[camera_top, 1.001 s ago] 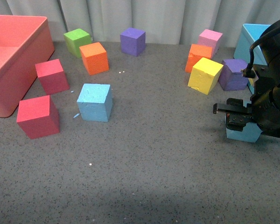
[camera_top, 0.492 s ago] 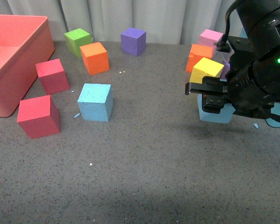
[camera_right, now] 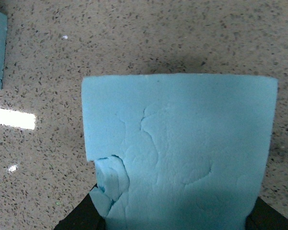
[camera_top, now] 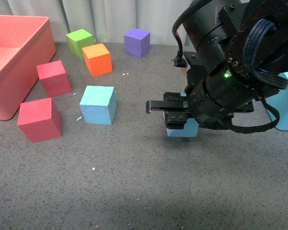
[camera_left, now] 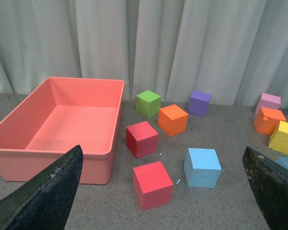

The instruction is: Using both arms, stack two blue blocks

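R end effector (camera_top: 176, 116), centre-right of frame, is clamped on the held blue block (camera_top: 183, 130), apparently just off the speckled grey bench (camera_top: 134, 182). The second blue block (camera_top: 98, 105) lies left of it in frame, well apart, sitting flat. L end effector (camera_left: 162, 152) gapes wide, empty. Both are foam cubes w/ rough, dented faces; the held one has a chipped corner.

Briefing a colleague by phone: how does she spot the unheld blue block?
Find the big salmon bin at left. Right of the nearer red cube beside it sits the free blue block. Its neighbours are red and orange; the other blue block is in the right gripper.
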You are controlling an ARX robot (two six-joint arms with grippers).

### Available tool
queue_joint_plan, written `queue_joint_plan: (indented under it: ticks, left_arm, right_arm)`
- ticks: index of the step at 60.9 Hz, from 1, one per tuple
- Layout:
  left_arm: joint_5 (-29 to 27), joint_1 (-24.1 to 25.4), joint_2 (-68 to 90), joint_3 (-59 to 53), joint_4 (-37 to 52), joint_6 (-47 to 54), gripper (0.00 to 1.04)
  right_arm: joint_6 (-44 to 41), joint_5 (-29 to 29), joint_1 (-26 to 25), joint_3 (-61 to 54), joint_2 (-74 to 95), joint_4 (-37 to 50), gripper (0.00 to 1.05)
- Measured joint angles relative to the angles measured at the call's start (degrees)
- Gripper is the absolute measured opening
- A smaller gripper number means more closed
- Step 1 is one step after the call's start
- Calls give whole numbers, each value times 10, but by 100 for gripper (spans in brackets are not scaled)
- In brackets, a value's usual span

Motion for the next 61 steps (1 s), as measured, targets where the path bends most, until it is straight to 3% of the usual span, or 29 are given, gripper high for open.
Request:
queue_joint_plan:
  ticks: [23,33,42,55,61]
  left_arm:
    - [0,0,0,0,0,0,98]
    - [0,0,0,0,0,0,98]
    - [0,0,0,0,0,0,98]
    - [0,0,0,0,0,0,98]
    - [1,0,0,0,0,0,98]
  right_arm:
    - [-20,6,19,27,39,-12,42]
    - [-17,-7,21,23,33,-2,74]
    - [-19,-19,20,-9,-2,25,97]
    - [-23,-15,13,-43,-57,52,95]
    - [-85,128,14,-127,-42,265,83]
